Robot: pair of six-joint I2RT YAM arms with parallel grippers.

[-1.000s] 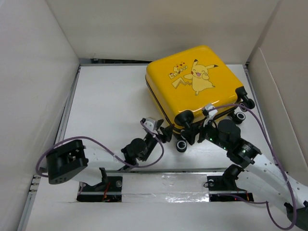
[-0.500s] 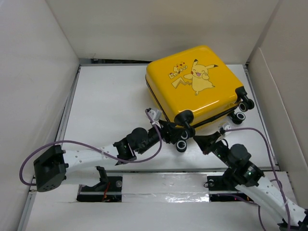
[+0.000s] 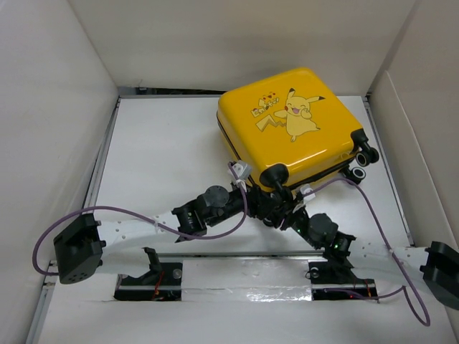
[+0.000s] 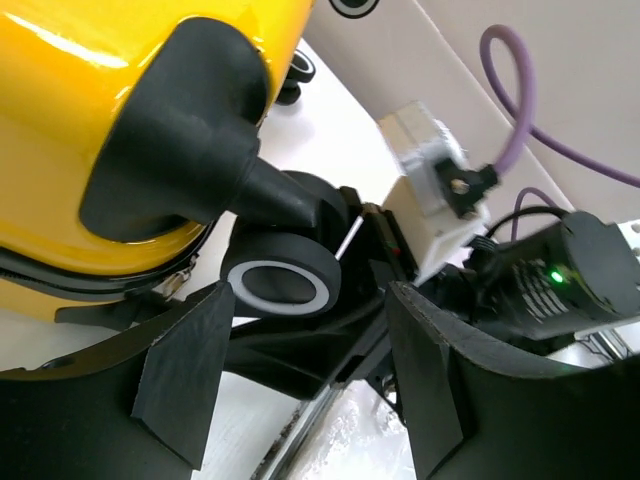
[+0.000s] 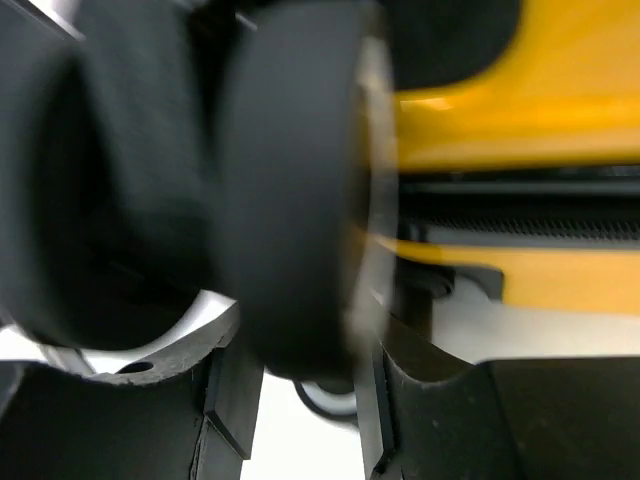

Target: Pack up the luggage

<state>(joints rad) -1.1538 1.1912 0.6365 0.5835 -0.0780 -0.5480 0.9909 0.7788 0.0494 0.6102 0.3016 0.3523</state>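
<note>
While lying flat and closed on the white tabletop (image 3: 158, 143), cartoon face up, takes up the far right part of it, close to the back wall: the yellow suitcase (image 3: 287, 143). Met at its near corner by both arms, coming in from the near edge. About half open and holding nothing: the left hand (image 4: 300, 390), with a black wheel (image 4: 280, 285) just ahead, in line with the gap between its fingers (image 4: 185, 385) and touching neither. Just beyond that wheel, a small grey box (image 4: 425, 160) with a purple cable plugged in. Pushed right up to a blurred black wheel that fills the gap above its fingers: the right hand (image 5: 310, 370). Cannot tell whether clamped on it or only around it. Behind, yellow shell and a black zipper band (image 5: 520, 225). At the suitcase's right corner, two more wheels (image 3: 367, 154), well apart from both hands.
</note>
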